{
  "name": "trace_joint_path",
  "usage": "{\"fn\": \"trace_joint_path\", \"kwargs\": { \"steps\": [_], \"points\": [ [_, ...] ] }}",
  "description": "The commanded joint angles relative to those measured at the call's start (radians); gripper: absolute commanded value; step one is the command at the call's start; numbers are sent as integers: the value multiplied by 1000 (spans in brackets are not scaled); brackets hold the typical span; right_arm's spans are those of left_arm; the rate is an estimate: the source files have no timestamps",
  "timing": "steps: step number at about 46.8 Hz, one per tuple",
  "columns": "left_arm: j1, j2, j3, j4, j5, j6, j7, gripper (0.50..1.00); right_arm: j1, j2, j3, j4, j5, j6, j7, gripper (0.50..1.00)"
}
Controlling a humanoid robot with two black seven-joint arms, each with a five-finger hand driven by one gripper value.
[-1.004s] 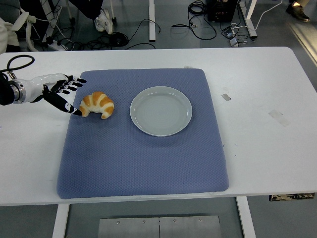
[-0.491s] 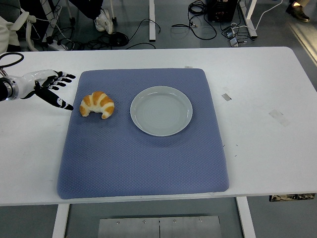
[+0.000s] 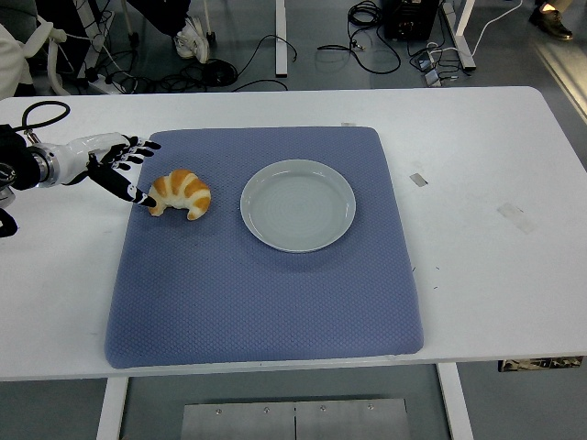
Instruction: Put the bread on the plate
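1. White table (image 3: 477, 165) fills most of the head view, with a grey floor, cables and desk legs beyond its far edge. No person's hands reach over the table.
2. On the table lies a blue mat (image 3: 266, 293), roughly square, covering the middle and left of the surface.
3. The bread, a golden croissant (image 3: 181, 193), sits on the left part of the mat. It lies just beside the plate (image 3: 298, 204), clearly apart from it and not on it.
4. The plate is pale, round and empty, near the centre of the mat.
5. The left hand (image 3: 115, 165) enters from the left edge. Its fingers are spread and relaxed, grasping nothing. One dark fingertip reaches to the croissant's left end; whether it touches cannot be told.
6. The right arm does not show.
7. Compared with half a second ago, the left hand has moved rightward, back toward the croissant, after having drawn away from it. The croissant and plate have not shifted.
8. Judged from this, the task is barely begun: the hand is lining up for a grasp, and the bread has yet to be lifted and carried right to the plate.
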Motion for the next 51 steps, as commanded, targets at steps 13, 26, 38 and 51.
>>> {"fn": "trace_joint_path", "kwargs": {
  "steps": [13, 26, 38, 51],
  "points": [
    [8, -23, 0, 1, 0, 0, 0, 980, 0, 0, 1, 0, 0, 0, 0, 1000],
    [9, -46, 0, 3, 1, 2, 1, 977, 0, 0, -1, 0, 0, 0, 0, 1000],
    [9, -60, 0, 4, 1, 8, 1, 960, 0, 0, -1, 0, 0, 0, 0, 1000],
    [9, -66, 2, 4, 3, 52, 3, 933, 0, 0, -1, 0, 0, 0, 0, 1000]
  ]
}}
